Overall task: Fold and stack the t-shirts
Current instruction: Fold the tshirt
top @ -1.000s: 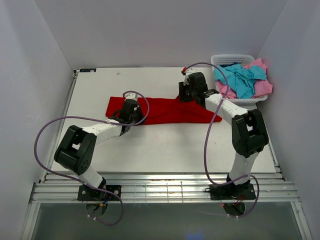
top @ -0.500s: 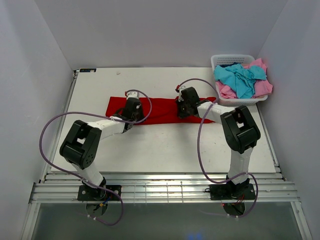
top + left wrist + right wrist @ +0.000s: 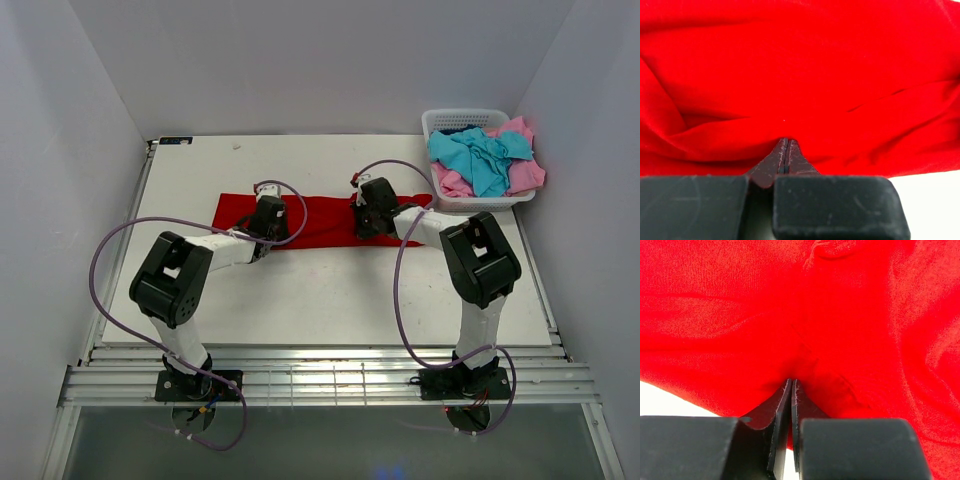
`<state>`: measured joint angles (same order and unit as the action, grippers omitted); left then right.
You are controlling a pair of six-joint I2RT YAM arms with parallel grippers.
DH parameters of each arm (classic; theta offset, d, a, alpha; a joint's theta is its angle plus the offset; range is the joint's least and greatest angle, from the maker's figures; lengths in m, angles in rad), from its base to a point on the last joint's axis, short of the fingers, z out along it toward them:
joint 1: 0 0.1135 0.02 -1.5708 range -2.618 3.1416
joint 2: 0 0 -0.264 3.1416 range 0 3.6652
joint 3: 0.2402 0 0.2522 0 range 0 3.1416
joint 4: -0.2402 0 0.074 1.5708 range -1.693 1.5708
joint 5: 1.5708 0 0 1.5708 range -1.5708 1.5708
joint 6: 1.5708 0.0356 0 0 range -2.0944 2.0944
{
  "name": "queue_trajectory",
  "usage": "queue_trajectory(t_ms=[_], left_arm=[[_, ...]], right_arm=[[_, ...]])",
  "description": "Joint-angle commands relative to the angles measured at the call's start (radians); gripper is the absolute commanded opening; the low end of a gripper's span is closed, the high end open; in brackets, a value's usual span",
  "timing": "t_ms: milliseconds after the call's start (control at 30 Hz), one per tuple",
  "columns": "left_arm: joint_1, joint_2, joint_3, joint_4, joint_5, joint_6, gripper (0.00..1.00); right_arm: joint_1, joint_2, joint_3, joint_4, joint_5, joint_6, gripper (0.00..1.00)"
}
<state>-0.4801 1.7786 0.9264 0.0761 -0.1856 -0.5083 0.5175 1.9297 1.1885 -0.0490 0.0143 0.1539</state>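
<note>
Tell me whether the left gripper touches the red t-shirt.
Touching. The left wrist view shows the left gripper shut, its tips pressed into a fold of the red t-shirt, with creases running to them.

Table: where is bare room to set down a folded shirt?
Free: the table between the red t-shirt and the near edge, and behind the shirt. Crowded: along the shirt, held by left pincer and right pincer, and the basket corner.

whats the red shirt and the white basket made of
The bright red t-shirt looks like soft matte knit cloth, maybe cotton: loose folds, fine weave. The white lattice basket looks like rigid moulded plastic: even grid walls.
</note>
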Motion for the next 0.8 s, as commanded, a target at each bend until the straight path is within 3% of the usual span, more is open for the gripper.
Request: queue_trajectory(t_ms=[0,767], left_arm=[[-0.003,-0.038,-0.004,0.028,-0.018,-0.001,0.00],[0.017,0.113,0.092,0.073,-0.121,0.036,0.00]], right_arm=[[0.006,-0.020,-0.027,-0.014,0.026,0.007,0.09],[0.026,-0.060,-0.115,-0.061,0.061,0.018,0.09]])
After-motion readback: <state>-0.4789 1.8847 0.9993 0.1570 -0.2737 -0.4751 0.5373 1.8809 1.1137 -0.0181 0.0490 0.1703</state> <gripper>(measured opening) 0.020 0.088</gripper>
